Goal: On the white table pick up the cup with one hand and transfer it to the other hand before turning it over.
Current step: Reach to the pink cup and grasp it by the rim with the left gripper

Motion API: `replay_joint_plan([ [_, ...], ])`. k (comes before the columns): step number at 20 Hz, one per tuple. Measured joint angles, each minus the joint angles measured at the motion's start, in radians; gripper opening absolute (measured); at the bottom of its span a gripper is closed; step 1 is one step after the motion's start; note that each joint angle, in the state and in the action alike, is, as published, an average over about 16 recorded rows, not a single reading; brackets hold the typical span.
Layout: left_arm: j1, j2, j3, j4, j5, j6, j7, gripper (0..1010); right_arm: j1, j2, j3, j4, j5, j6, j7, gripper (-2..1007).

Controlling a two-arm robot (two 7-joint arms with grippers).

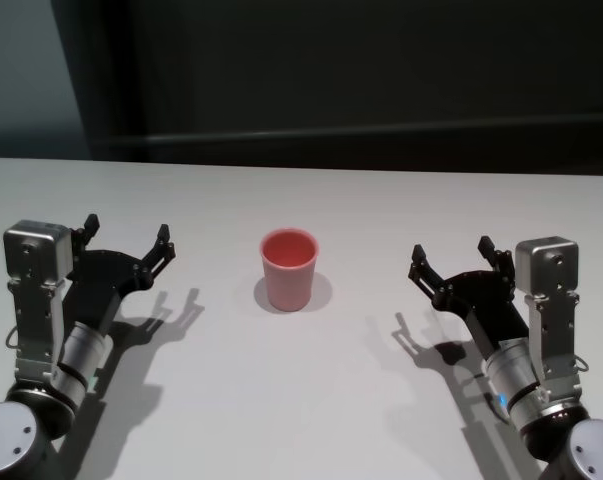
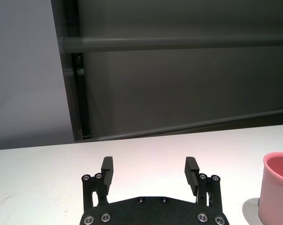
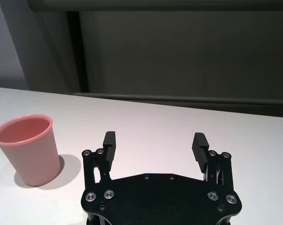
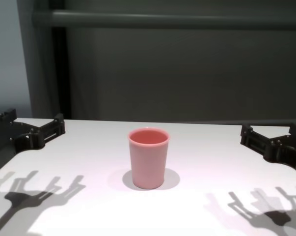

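The pink cup (image 1: 288, 268) stands upright, mouth up, in the middle of the white table (image 1: 311, 400). The chest view has the cup (image 4: 148, 157) dead centre. My left gripper (image 1: 127, 238) hovers to the cup's left, open and empty, well apart from it. My right gripper (image 1: 451, 258) sits at a similar distance to the cup's right, also open and empty. In the left wrist view the gripper (image 2: 150, 169) shows spread fingers with the cup (image 2: 276, 187) off to one side. The right wrist view shows its gripper (image 3: 155, 144) wide apart beside the cup (image 3: 30, 149).
A dark wall with a horizontal rail (image 4: 162, 19) runs behind the table's far edge (image 1: 301, 165). Both grippers cast shadows on the table surface near the front.
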Motion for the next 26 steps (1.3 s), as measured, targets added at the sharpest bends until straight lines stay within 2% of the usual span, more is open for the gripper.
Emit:
replay_joint_plan([
  [26, 0.0, 0.0, 0.0, 0.0, 0.0, 0.0, 0.0, 1003, 0.0, 0.0, 0.0, 0.0, 0.0, 0.0, 0.0, 1002],
])
